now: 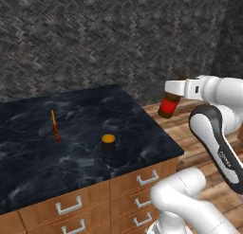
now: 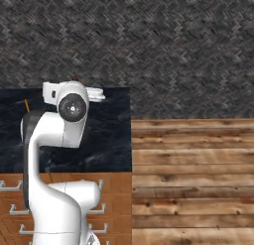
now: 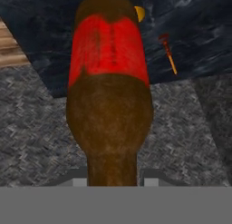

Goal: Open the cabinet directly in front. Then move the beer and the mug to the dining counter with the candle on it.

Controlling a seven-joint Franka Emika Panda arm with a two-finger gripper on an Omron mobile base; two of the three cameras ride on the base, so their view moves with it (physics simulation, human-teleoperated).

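Left base view: gripper [image 1: 176, 87] clamped on the beer [image 1: 168, 104], hanging in the air just off the counter's right corner.
Mug [image 1: 109, 144] sits on the dining counter [image 1: 142, 133], candle [image 1: 55, 127] further left, well apart.

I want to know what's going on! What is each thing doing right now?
beer: held in the air, tilted, beside the counter's edge.
tool: shut on the beer.
mug: upright on the dining counter.
candle: standing, unlit.
drawers: closed.

The beer [image 3: 109, 60] label is plain red, with no readable text
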